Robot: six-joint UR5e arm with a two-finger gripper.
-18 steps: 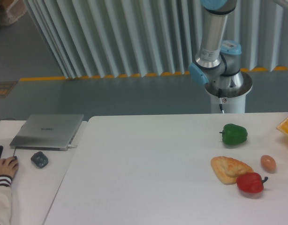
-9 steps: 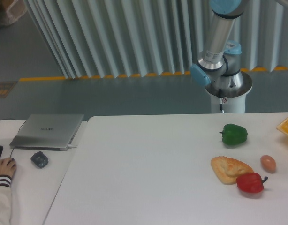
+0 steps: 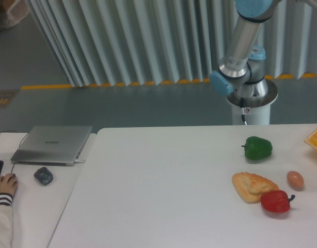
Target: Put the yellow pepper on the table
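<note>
Jaws and gripper alike lie outside the single fixed camera view, so whether they are spread or closed on anything is not visible; only the lower links of the UR5e arm (image 3: 240,46) show, rising from its white pedestal (image 3: 250,103) behind the far edge of the table (image 3: 163,186). Compared with a second ago, the upright link has tilted further toward the upper right and its blue top joint has slid that way, which suggests the arm is swinging toward something beyond the right edge of the view. Nothing on the table has moved. The yellow pepper does not appear anywhere; a sliver of a yellow-orange object (image 3: 316,138) shows at the right edge of the table, but what it is, and whether it holds the pepper, cannot be told. Near the right edge sit a green bell pepper (image 3: 258,148), a pastry (image 3: 252,186), a brown egg (image 3: 295,179) and a red bell pepper (image 3: 275,201) touching the pastry's near corner. On the narrower desk to the left lie a closed laptop (image 3: 52,144), a mouse (image 3: 43,175) and a person's hand (image 3: 3,186). As I judge it, placement has not begun, and broad bare tabletop remains toward the centre.
</note>
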